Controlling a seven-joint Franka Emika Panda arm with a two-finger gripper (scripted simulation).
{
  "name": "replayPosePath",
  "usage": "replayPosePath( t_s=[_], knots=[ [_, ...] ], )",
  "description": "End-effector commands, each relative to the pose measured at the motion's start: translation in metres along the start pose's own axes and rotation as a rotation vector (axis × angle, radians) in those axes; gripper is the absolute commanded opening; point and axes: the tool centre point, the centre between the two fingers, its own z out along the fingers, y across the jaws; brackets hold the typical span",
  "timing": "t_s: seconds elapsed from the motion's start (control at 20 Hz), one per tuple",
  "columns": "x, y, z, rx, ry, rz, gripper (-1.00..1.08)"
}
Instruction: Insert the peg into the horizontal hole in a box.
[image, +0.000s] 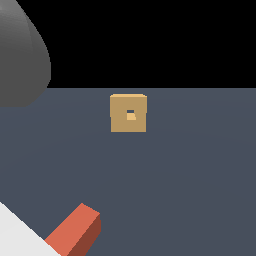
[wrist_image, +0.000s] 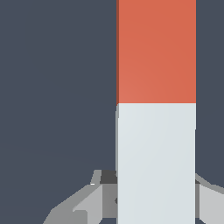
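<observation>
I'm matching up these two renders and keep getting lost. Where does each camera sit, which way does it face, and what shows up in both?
Exterior view: off the arm, low, facing the box and its hole head-on; a grey rounded arm part shows at upper left.
Wrist view: on the wrist, looking along the peg; the claw fingers flank the peg's white half.
Shared: the peg, red-orange end and white half, and the dark floor.

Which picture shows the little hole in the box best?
The exterior view: the hole sits plainly in the middle of the tan box. The wrist view shows neither, only the peg and the gripper.
</observation>
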Motion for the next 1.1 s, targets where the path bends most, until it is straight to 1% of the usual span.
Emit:
replayPosePath(
  t_s=[0.0,0.4,0.6,0.75,0.85,1.05],
  knots=[
    [0.000,0.000,0.000,-0.001,0.000,0.000,-1.00],
    [0.000,0.000,0.000,-0.001,0.000,0.000,-1.00],
    [0.007,0.001,-0.001,-0.001,0.000,-0.009,-1.00],
    [0.022,0.002,-0.003,-0.001,0.000,-0.027,-1.00],
    [0.036,0.003,-0.005,-0.001,0.000,-0.044,-1.00],
    [0.076,0.004,-0.011,-0.001,-0.001,-0.093,-1.00]
  ],
)
